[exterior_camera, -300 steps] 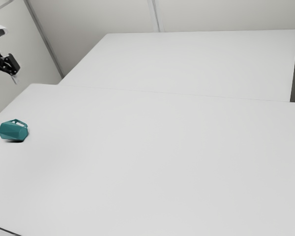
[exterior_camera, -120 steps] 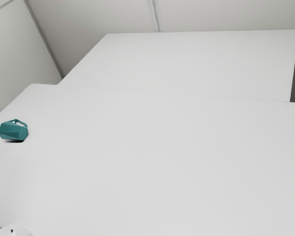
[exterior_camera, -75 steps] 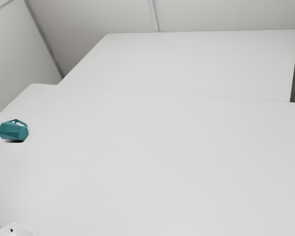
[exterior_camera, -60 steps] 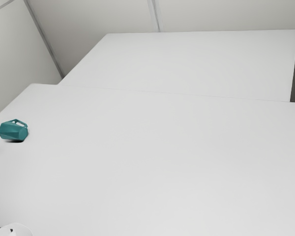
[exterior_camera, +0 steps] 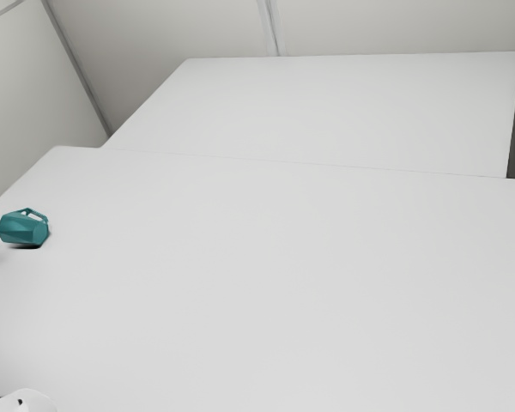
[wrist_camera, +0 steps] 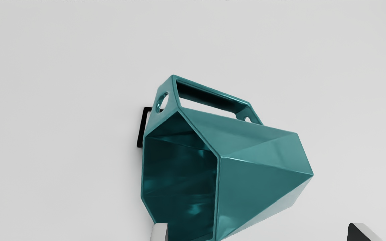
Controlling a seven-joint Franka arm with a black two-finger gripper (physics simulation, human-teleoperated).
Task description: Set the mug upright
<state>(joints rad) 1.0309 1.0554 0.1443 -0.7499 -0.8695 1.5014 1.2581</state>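
Bright, even light; small dark shadow under mug (exterior_camera: 23,229); soft glints inside, along facet edges.

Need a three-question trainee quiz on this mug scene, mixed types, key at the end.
1. Fill in the blank: The mug lies on the table near the exterior view's ____ edge.
2. Multiple choice: How is the gripper?
A) Shut, tips together
B) Open, tips apart
C) Clamped on the mug from both sides
3. True or false: The mug stands upright, its mouth facing straight up.

Key:
1. left
2. B
3. false; it lies on its side
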